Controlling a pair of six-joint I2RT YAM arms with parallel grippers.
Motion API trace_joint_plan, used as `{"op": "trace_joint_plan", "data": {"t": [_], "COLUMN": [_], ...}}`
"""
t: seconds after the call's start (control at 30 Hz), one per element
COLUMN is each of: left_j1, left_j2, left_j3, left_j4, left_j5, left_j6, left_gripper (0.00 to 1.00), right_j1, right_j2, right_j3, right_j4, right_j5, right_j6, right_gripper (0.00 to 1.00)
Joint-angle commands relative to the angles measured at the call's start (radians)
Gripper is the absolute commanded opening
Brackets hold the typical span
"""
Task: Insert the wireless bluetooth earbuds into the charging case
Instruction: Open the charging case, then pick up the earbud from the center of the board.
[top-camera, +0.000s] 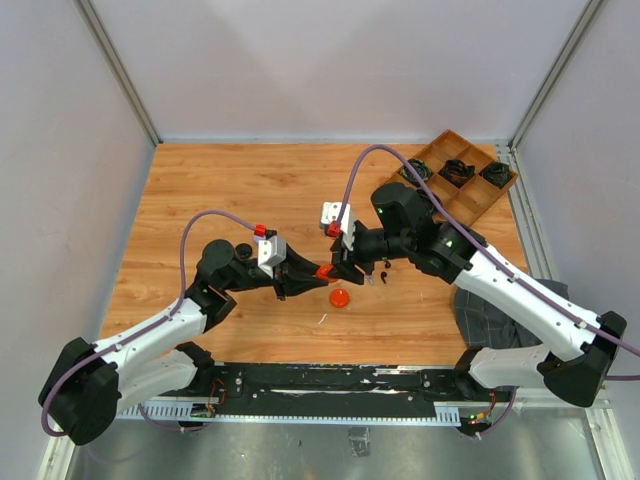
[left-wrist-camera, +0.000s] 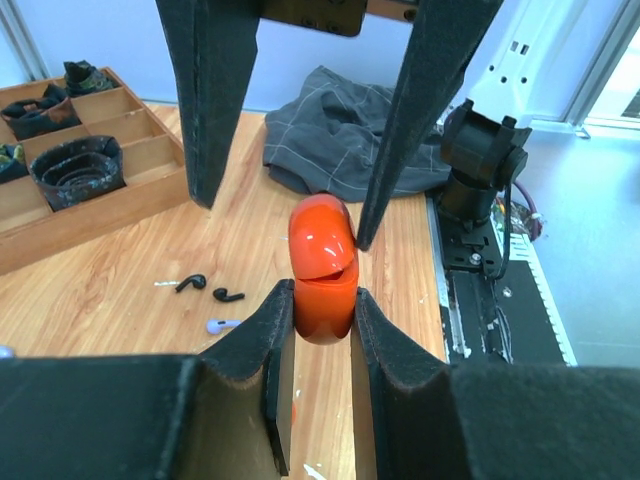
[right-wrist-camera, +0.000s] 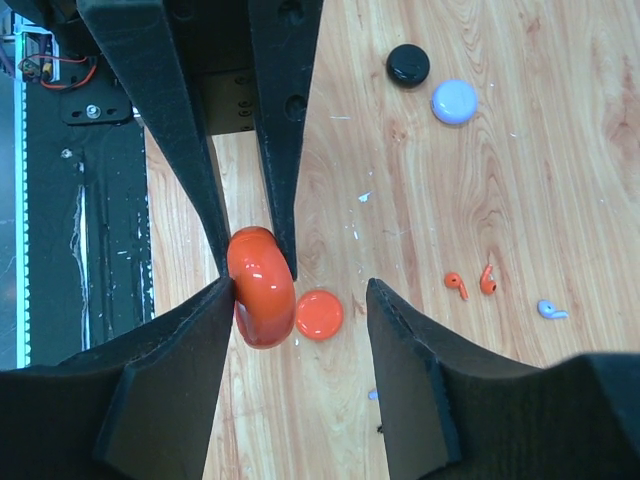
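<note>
Left gripper (left-wrist-camera: 322, 300) pinches the orange charging case (left-wrist-camera: 322, 265) aloft, presenting it to the right gripper (right-wrist-camera: 300, 290), whose spread jaws straddle it; the orange earbuds (right-wrist-camera: 456, 286) lie loose on the table (right-wrist-camera: 530, 170)

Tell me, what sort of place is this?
Probably a robotics lab test cell: a left arm and a right arm are mounted at the edge of a wooden table, plain white panels wall it in, and a compartmented wooden tray sits in one corner.

Light was bright and even, shadows lay soft on the table (top-camera: 250, 190), glare showed on the orange case (left-wrist-camera: 318, 240), near fingers (left-wrist-camera: 240, 380) looked blurred.
</note>
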Motion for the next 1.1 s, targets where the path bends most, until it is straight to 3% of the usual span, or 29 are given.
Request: {"op": "trace_joint_plan", "data": {"t": [0.0, 0.27, 0.47, 0.77, 1.07], "left_j1": [-0.002, -0.002, -0.002, 0.011, 0.095], "left_j2": [-0.023, -0.039, -0.046, -0.008, 0.064], "left_j3": [-0.023, -0.04, -0.08, -0.229, -0.305], "left_j4": [0.037, 0.036, 0.049, 0.274, 0.403], "left_j5": [0.034, 0.029, -0.068, -0.318, -0.376], "left_j6": [0.015, 0.017, 0.025, 0.031, 0.015], "left_gripper": [0.0, 0.0, 0.0, 0.0, 0.0], "right_j1": [0.006, 0.006, 0.006, -0.017, -0.105], "right_j2": [-0.033, -0.033, -0.044, 0.022, 0.184], "right_j3": [0.0, -0.005, -0.009, -0.039, -0.069], "right_j4": [0.04, 0.063, 0.079, 0.082, 0.131], "right_j5": [0.073, 0.127, 0.131, 0.258, 0.248], "right_j6": [0.01, 0.027, 0.056, 0.141, 0.159], "right_gripper": [0.56, 0.56, 0.6, 0.67, 0.66]}}
